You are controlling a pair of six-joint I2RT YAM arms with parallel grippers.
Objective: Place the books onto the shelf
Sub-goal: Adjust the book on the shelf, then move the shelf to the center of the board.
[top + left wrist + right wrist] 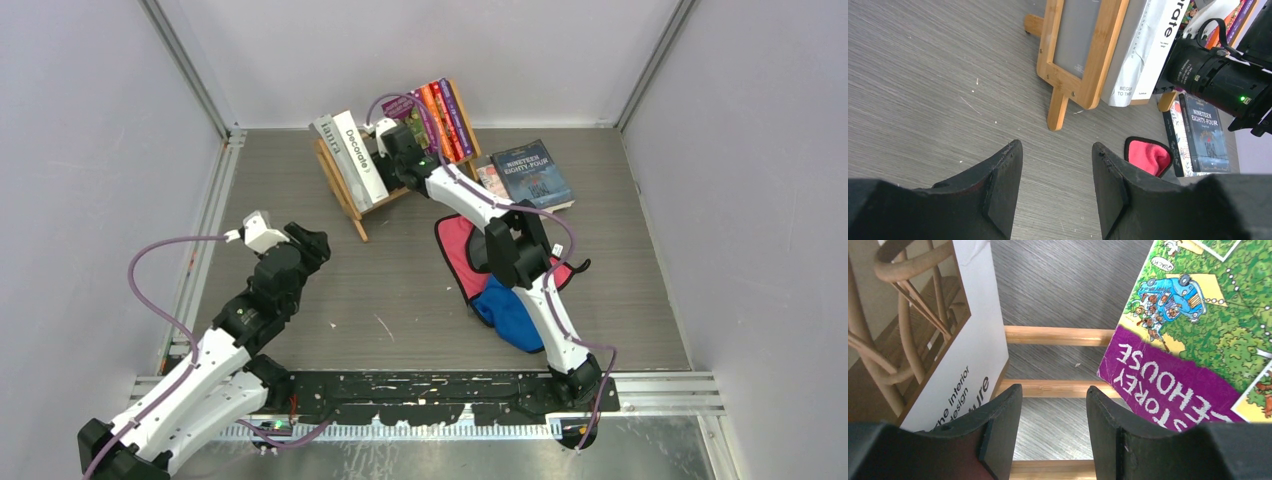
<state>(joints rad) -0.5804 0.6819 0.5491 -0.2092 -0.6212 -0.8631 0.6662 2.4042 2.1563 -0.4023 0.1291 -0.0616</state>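
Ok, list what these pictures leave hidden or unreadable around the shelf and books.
- Top view: right gripper fingertips, hidden by its own wrist inside the shelf.
- Top view: floral book, mostly covered by the Nineteen Eighty-Four book.
- Right wrist view: purple book title, cut off by the bottom edge.
- Left wrist view: Decorate book spine, cut by the top edge.

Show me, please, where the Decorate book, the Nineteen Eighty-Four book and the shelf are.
Decorate book (360,155): top view, its white spine.
Nineteen Eighty-Four book (532,172): top view, its blue cover.
shelf (1058,335): right wrist view, a wooden slat.
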